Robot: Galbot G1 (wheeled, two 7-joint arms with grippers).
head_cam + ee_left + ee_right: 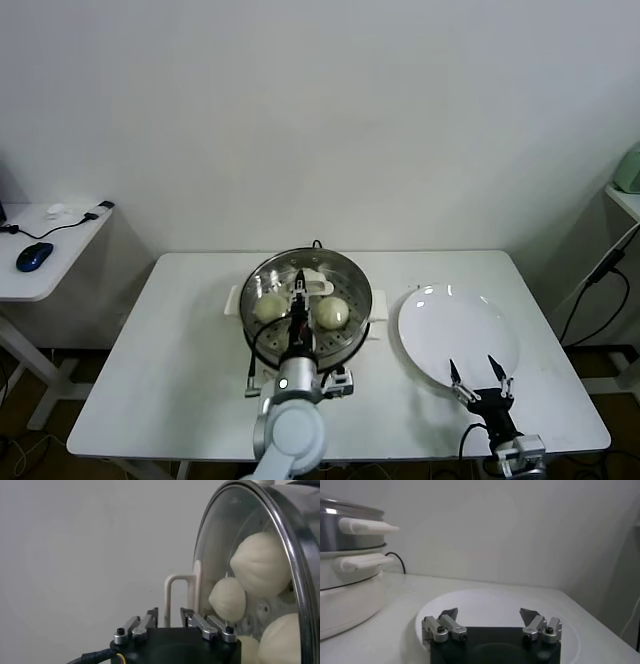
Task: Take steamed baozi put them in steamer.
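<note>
The steamer (262, 282) stands mid-table; its steel wall also shows in the right wrist view (340, 530). Two steamed baozi (270, 307) (335, 312) show inside it, and my left arm hides the rest. The left wrist view shows several baozi (260, 562) (227, 599) behind a steel-rimmed glass lid (215, 540) with a cream handle (176, 587). My left gripper (298, 297) (169, 616) hovers over the steamer's middle, fingers apart, the handle between them. My right gripper (478, 368) (489, 612) is open and empty over the near edge of the white plate (440, 320) (485, 600).
The steamer's cream side handles (367, 526) stick out toward the plate. A side desk (50, 280) with a blue mouse (33, 256) stands at the far left. A shelf with a green object (628, 168) and hanging cables is at the far right.
</note>
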